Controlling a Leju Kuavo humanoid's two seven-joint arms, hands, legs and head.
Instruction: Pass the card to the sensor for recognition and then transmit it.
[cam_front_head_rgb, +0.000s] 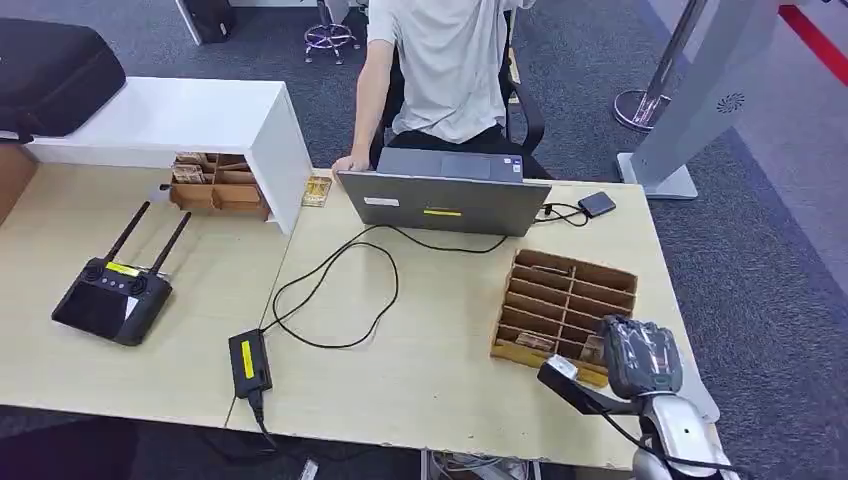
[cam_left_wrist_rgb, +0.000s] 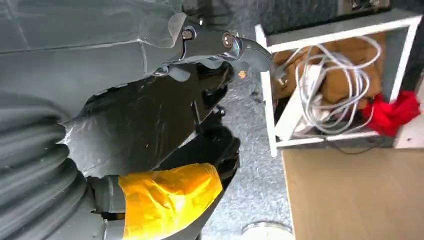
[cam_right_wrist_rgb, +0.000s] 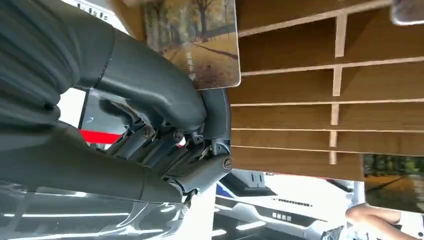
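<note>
Right robot hand (cam_front_head_rgb: 640, 355) at wooden slotted rack (cam_front_head_rgb: 566, 300), counter (cam_front_head_rgb: 420, 370) 4 o'clock; fingers (cam_right_wrist_rgb: 216, 112) touch card (cam_right_wrist_rgb: 200, 40) in near slot, grip unclear. Advice: pinch card edge firmly, lift straight out. Left robot hand (cam_left_wrist_rgb: 150, 125) hangs; state unclear.

Grey ribbed hand (cam_front_head_rgb: 640, 357) — silver arm (cam_front_head_rgb: 686, 432)

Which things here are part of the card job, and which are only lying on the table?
Job:
right hand
card touching its thumb
wooden card rack

Only lying about:
laptop
remote controller
black power adapter
small wooden box
black case
</note>
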